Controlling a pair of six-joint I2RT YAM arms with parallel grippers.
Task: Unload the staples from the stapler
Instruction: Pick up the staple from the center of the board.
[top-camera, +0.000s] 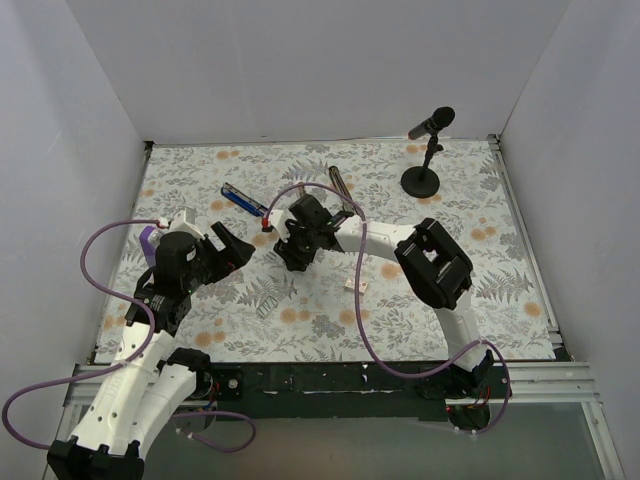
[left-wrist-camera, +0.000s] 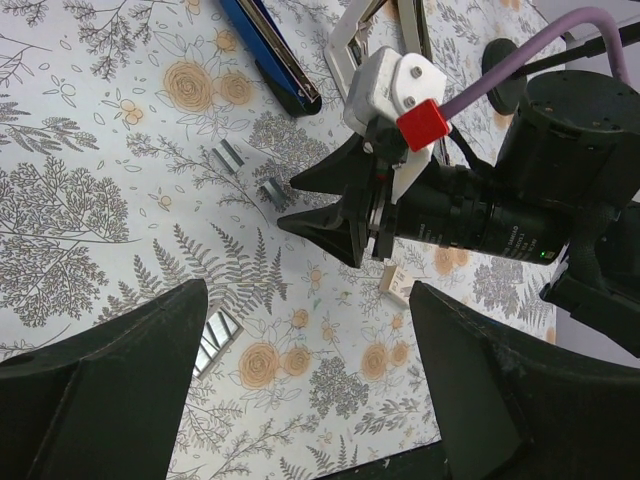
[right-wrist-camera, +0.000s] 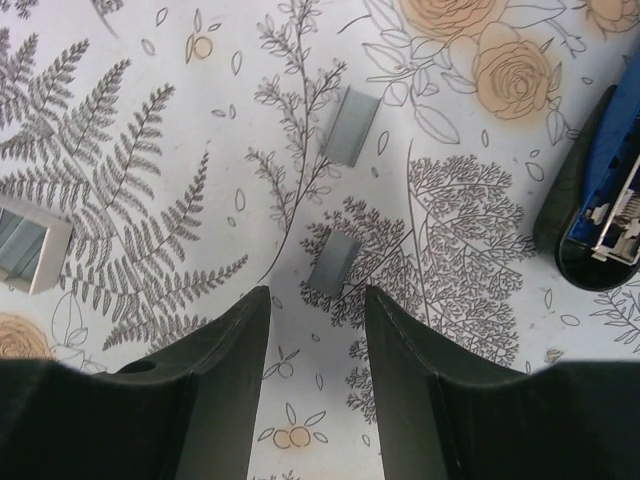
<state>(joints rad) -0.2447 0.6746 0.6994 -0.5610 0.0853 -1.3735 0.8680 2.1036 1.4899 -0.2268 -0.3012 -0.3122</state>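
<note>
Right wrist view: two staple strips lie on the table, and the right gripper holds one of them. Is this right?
No. The right gripper holds nothing; its jaws stand apart, empty. Both staple strips lie on the table, ahead of it, as the right wrist view shows.

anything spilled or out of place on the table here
Yes: a short silver staple strip and a second strip lie loose on the floral cloth, apart from each other, near the stapler's blue end and just ahead of the right gripper's parted jaws. They look spilled, not damaged.
</note>
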